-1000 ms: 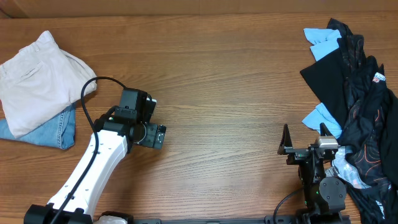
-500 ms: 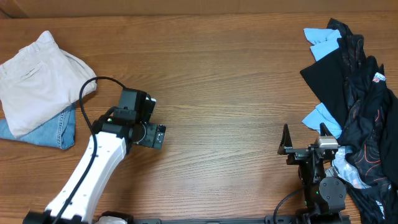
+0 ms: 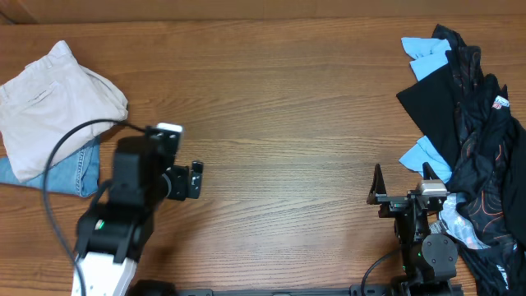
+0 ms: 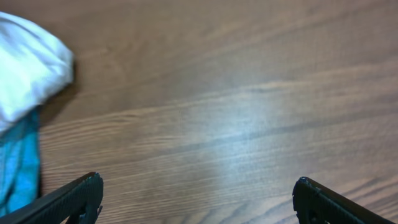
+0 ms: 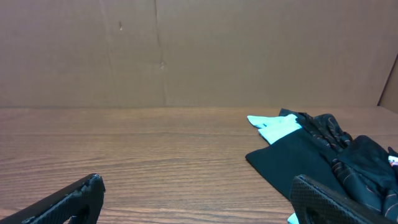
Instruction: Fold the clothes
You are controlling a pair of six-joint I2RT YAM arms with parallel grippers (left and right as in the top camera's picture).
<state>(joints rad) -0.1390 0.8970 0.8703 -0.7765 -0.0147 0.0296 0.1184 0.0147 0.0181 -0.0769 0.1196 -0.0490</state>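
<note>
**foldbot_fan:** Quick look for you. The khaki shorts (image 3: 53,103) sit bunched on the worktop (image 3: 304,107), lying on top of the denim shorts (image 3: 57,174), which poke out from under their near edge. Your left gripper (image 3: 196,179) is near the khaki shorts' right-hand corner but not touching. Its jaws are spread wide with nothing between them. The catch is that it's aimed away from the shorts, out over bare wood.

**yam_tinkerer:** Yep, and the left wrist view backs that up. Only a pale corner of the shorts shows at the upper left, with a strip of blue below it. So from that gripper the shorts lie behind the fingers, off to the left and farther out from the arm's base. My guess is you'll need to swing the wrist round toward them before any reach.

**foldbot_fan:** Long axis? To me the bundle runs on a slant, from its near-left side up to the far tip. It's lumpy though, so don't bank on that.

**yam_tinkerer:** Your right gripper (image 3: 401,177) is well apart from the shorts, way over on the opposite side, also gaping wide and empty. The dark heap (image 3: 472,123) is farther from them again. Left arm is clearly the nearer one. The shorts already look doubled over, so judge for yourself how much folding is left.
</note>
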